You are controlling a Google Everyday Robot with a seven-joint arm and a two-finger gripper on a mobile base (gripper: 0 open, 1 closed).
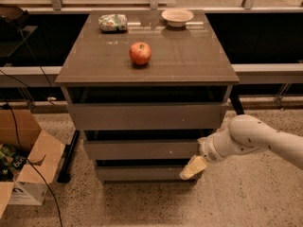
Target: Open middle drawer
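The grey-brown cabinet (94, 70) has three handleless drawer fronts. The middle drawer (142, 150) is the medium-height front, with a tiny pale speck right of centre. It sits flush with the others. My white arm (251, 136) reaches in from the right. My gripper (192, 168), with pale yellowish fingers, hangs just below the middle drawer's right end, in front of the bottom drawer (142, 173). The tall top drawer (144, 116) is above.
On the cabinet top are a red apple (140, 53), a white bowl (177, 17) and a crumpled snack bag (113, 22). An open cardboard box (26, 169) stands on the floor at left, with black cables (28, 155) and a black leg (68, 157) beside it.
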